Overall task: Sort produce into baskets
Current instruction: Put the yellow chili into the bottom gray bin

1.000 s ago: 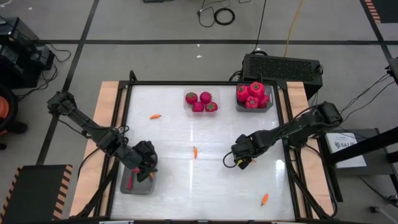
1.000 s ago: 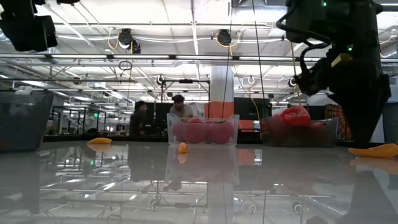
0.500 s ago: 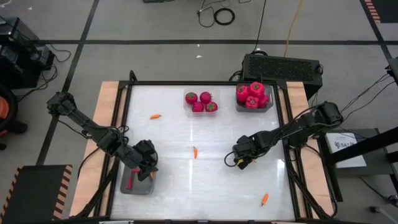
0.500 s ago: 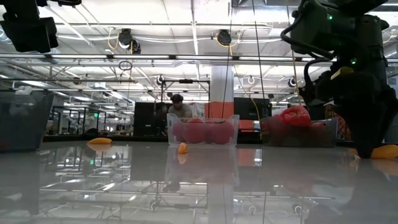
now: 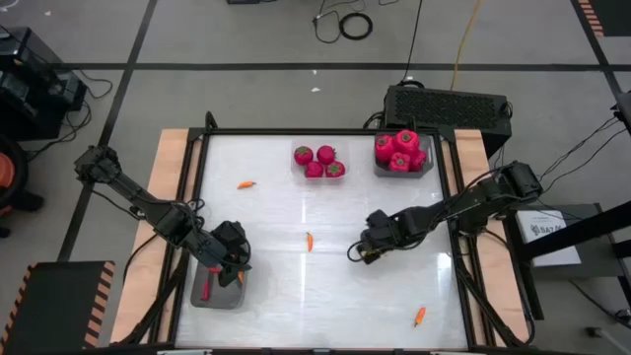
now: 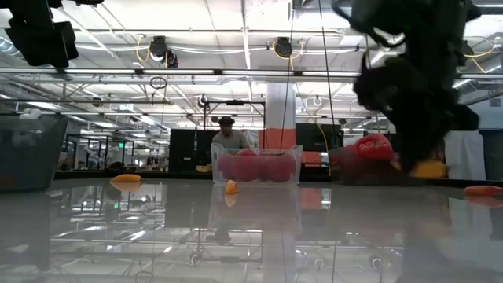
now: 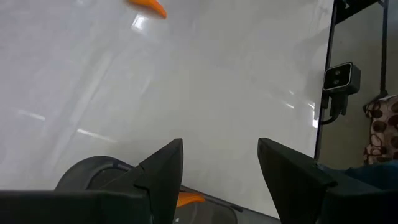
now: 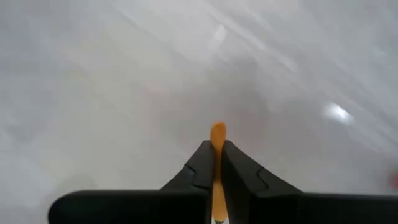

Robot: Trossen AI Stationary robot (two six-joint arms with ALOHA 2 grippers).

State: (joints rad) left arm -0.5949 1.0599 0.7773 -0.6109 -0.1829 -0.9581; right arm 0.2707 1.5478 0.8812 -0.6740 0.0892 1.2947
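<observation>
No writing is legible. Two trays at the tabletop's 12 and 1 o'clock edge hold tomatoes and bell peppers respectively; a tray at 8 o'clock holds peppers. The right gripper, right of centre, pinches an orange pepper. The left gripper hangs over the 8 o'clock tray, fingers spread. Loose peppers lie well apart

A black box sits behind the white table.
</observation>
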